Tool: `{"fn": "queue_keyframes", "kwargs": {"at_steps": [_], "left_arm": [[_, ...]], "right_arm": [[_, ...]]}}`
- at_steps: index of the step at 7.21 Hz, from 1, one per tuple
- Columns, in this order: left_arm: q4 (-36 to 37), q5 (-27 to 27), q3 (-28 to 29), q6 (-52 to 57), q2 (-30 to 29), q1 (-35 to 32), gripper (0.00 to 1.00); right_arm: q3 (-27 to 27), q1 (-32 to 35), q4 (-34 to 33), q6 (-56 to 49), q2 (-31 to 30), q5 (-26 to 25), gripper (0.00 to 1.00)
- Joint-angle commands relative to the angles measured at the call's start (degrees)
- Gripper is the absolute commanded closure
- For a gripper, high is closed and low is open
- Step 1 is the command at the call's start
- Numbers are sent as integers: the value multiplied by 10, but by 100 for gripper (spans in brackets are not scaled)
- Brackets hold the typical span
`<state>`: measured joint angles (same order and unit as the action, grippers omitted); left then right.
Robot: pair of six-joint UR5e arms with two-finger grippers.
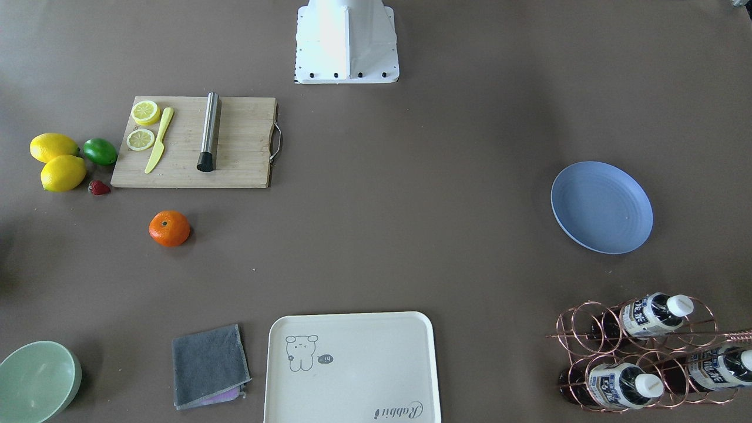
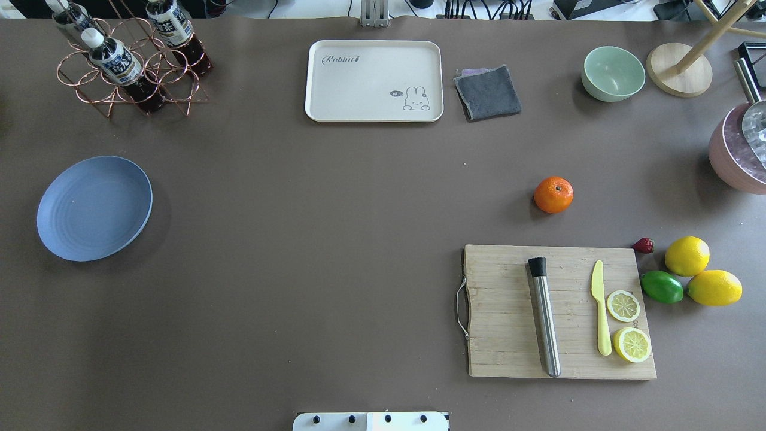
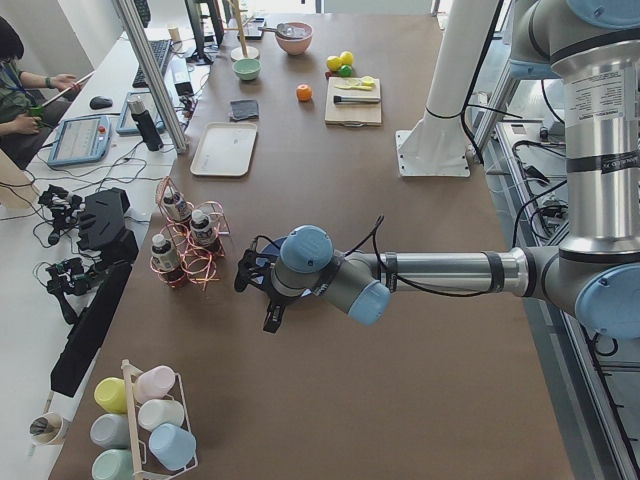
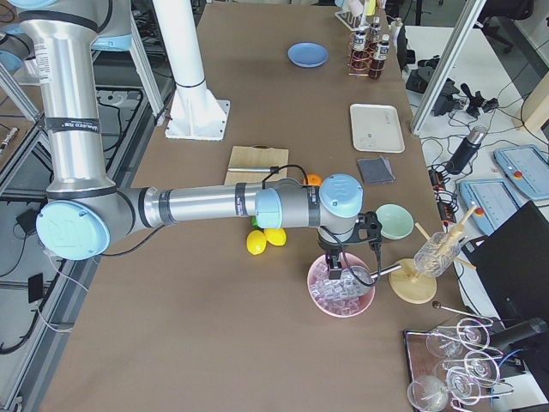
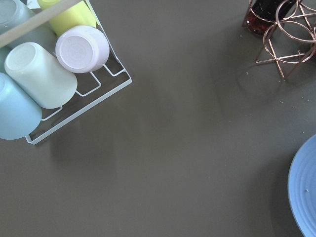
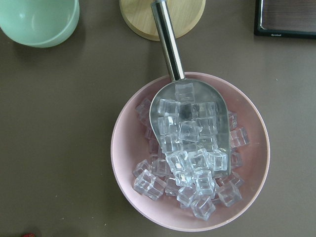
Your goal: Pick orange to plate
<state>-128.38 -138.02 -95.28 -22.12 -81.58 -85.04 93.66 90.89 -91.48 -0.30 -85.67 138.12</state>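
Observation:
The orange [image 2: 553, 194] [image 1: 169, 228] lies alone on the brown table, just beyond the cutting board on my right side. The pale-blue plate [image 2: 94, 208] [image 1: 601, 207] rests far off on my left side with nothing on it. Only the side views show the grippers. The left gripper [image 3: 258, 290] hangs high beside the plate, whose rim [image 5: 306, 197] edges into the left wrist view. The right gripper [image 4: 347, 257] hovers over a pink bowl of ice, well past the orange [image 4: 313, 179]. Both are open.
A wooden cutting board [image 2: 559, 311] carries a steel muddler, a yellow knife and lemon slices; lemons, a lime and a strawberry lie beside it. A cream tray [image 2: 374, 81], grey cloth, mint bowl [image 2: 613, 73], bottle rack [image 2: 128, 60], ice bowl [image 6: 190, 150] and cup rack [image 5: 49, 74] ring the table.

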Motion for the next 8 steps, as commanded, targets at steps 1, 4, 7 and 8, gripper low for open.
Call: {"fn": "queue_keyframes", "kwargs": {"at_steps": [1,4,7,8], "left_arm": [[-143,-5,38,-175,-1,68,2],[-175,97,77,-247,-19,154,2],[-237,130,159,-248,-54,205,2],[-238,131,160,-248,-55,216,2]], "right_arm": [[1,-11,9,34,6,2,0],[-1,-53,125,177,0,-2,0],[0,-114,200,293,3,-10,0],[0,-128,213,314,5,-12,0]]}}
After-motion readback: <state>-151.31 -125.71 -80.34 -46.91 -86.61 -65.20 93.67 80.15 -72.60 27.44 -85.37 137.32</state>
